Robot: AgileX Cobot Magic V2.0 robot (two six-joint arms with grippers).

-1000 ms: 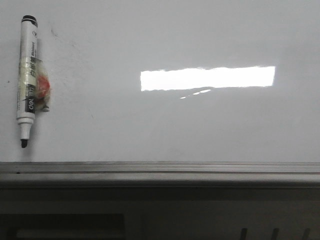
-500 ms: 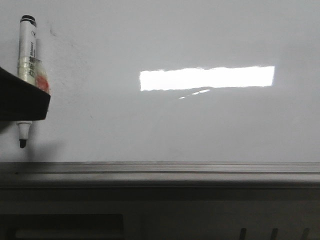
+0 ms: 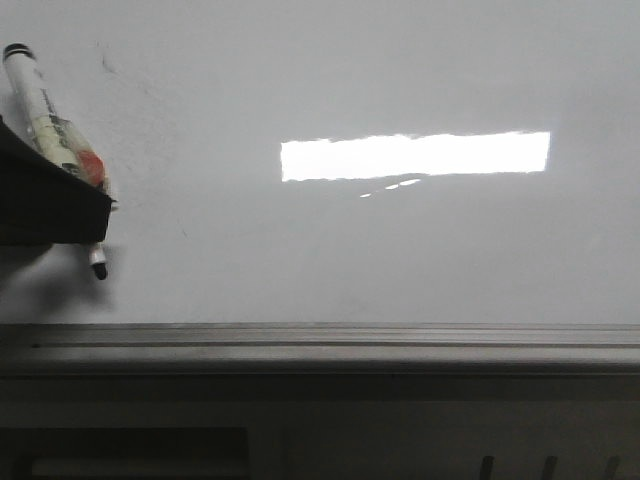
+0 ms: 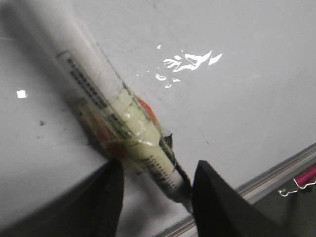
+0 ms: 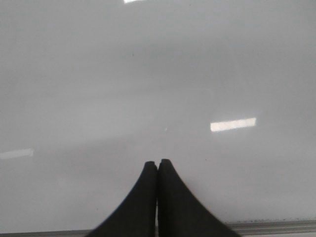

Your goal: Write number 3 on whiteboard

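Observation:
The whiteboard (image 3: 400,250) is glossy white with a bright rectangular reflection and faint smudges. No number 3 shows on it. A white marker (image 3: 40,105) with yellow tape and a red patch lies on the board at the far left, tilted, its black tip (image 3: 98,265) pointing down right. My left gripper (image 3: 50,205) covers its middle. In the left wrist view the jaws (image 4: 158,168) stand apart around the marker (image 4: 98,84); one finger (image 4: 212,192) touches its tip end. My right gripper (image 5: 157,163) is shut and empty over the bare board (image 5: 148,74).
A grey metal edge rail (image 3: 320,340) runs along the board's near edge, with a dark panel (image 3: 320,430) below it. A pink object (image 4: 306,175) lies beyond the rail in the left wrist view.
My left gripper has come in from the left over the marker. The marker has turned from upright to tilted, its cap end going left and its tip right.

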